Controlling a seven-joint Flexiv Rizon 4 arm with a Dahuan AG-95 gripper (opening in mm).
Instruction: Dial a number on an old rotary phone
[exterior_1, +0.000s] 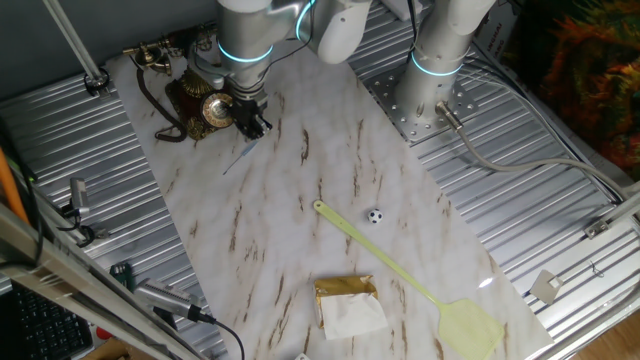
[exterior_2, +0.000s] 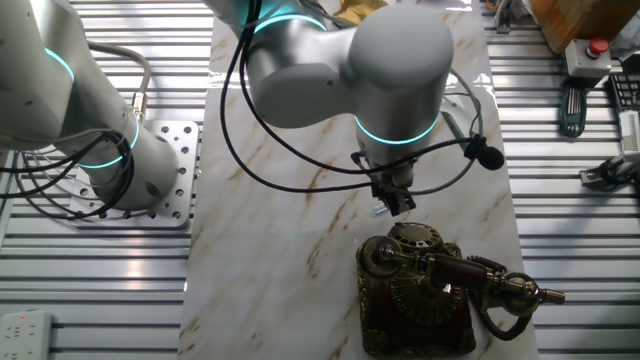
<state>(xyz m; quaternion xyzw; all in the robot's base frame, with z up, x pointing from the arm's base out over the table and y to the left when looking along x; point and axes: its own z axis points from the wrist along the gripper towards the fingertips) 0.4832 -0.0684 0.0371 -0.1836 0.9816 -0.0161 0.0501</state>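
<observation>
The gripper (exterior_1: 252, 118) stands in the upper left of the frame, just beside the old rotary phone (exterior_1: 200, 108); if its fingers are spread, I cannot tell.

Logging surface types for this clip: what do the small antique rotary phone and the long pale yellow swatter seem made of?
The old rotary phone looks like dark wood with brass-coloured metal fittings: brown base, ornate parts with a glinting shine; it could be plated or plastic. The pale yellow swatter looks like thin translucent plastic, glossy and uniformly coloured.

Marble-patterned table top (exterior_1: 300, 190), rotary phone (exterior_1: 195, 105), yellow swatter (exterior_1: 420, 285), small ball (exterior_1: 374, 215), gold-wrapped packet (exterior_1: 348, 303)
</observation>
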